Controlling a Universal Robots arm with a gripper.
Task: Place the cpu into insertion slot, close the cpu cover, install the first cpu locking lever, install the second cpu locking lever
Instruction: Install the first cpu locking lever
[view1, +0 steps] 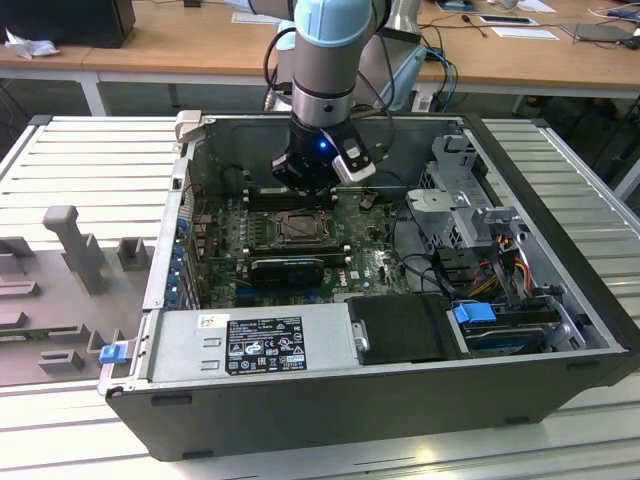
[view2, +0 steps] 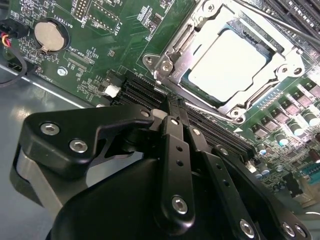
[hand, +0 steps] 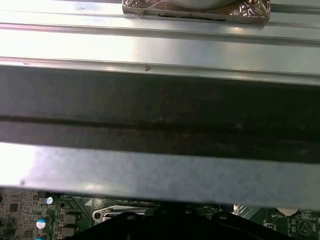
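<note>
cpu (view2: 229, 67): pale silver-grey metal top, smooth, satin sheen
cpu cover (view2: 192, 37): bright bare metal frame, glossy
motherboard (view2: 105, 45): green board, slightly glossy
coin battery (view2: 50, 34): polished metal disc
gripper (view2: 172, 112): matt black fingers with shiny metal screws
computer case (view1: 400, 405): dark grey painted metal, matt
power supply (view1: 250, 345): dull grey sheet metal with a paper label
table (view1: 60, 170): ribbed aluminium, brushed

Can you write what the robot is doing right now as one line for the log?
gripper: shut, empty, beside insertion slot | cpu: seated in slot | cpu cover: down over cpu
</note>
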